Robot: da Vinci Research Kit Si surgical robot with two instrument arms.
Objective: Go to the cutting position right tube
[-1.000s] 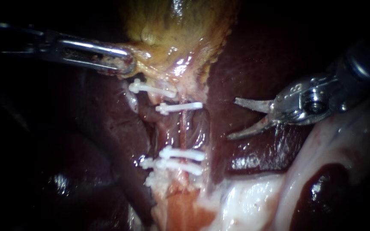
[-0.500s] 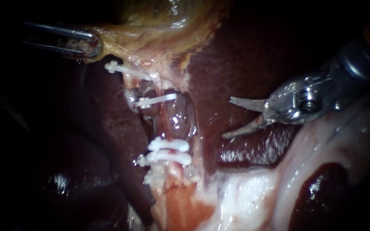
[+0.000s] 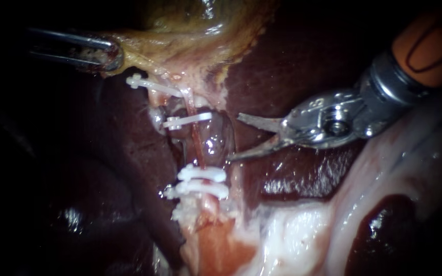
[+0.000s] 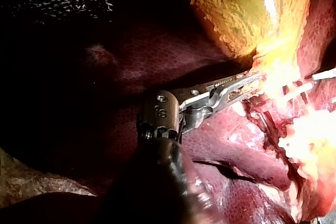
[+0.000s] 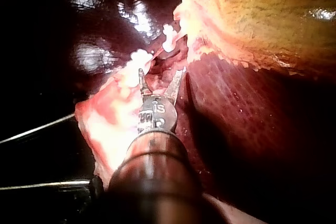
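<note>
1. My right instrument (image 3: pixel 234 138), a silver tip with 2 pointed blades on an orange-collared shaft, has slid in across the dark red liver (image 3: pixel 292 76) toward the tubes. Half a second ago it hung further out over the liver.
2. Its jaws stand apart with nothing between them. The lower blade's tip now reaches, or all but reaches, the edge of the right tube (image 3: pixel 217 143), the glossy grey-pink strand. The upper blade's tip sits just beside it.
3. That tube runs between the 2 upper white plastic clips (image 3: pixel 188 120) and the 2 lower white clips (image 3: pixel 203 174). The blades point at the bare stretch between the pairs.
4. My left instrument (image 3: pixel 103 53) has not moved. Its jaws are clamped on the edge of the yellow-green gallbladder (image 3: pixel 205 30), which keeps the tubes stretched.
5. I judge the approach nearly done. The open blades need to go slightly further so the tube lies between them, clear of the clips.
</note>
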